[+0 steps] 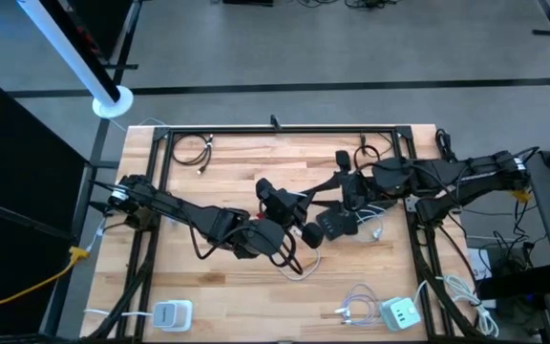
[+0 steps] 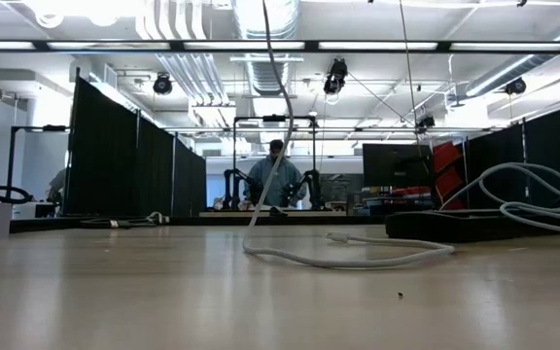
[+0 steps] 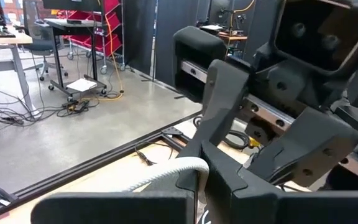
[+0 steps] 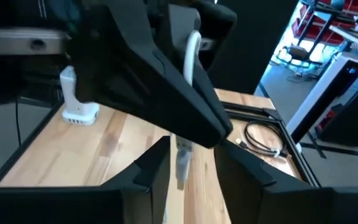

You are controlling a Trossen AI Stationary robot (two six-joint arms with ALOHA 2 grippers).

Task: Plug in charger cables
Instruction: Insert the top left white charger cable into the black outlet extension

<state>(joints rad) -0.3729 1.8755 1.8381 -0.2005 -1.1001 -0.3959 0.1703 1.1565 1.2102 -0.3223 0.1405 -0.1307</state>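
Jaws of the left gripper (image 1: pixel 306 235) are clamped on a thin white charger cable (image 3: pixel 166 172) above mid-table. Jaws of the right gripper (image 4: pixel 188 177) stand slightly apart around its small plug (image 4: pixel 183 163), facing the left one closely. No plug looks seated yet, by my judgement. A black coiled cable (image 1: pixel 191 150) and two white charger blocks (image 1: pixel 172 313) (image 1: pixel 400 311) lie well apart.

Right gripper (image 4: pixel 191 171) fingers stood apart around the plug of a thin white cable (image 4: pixel 191 59) held from above by the left gripper (image 4: pixel 166 93); a white charger block (image 4: pixel 76 99) and coiled black cable (image 4: pixel 263 138) lay on the wooden table (image 4: pixel 104 155).
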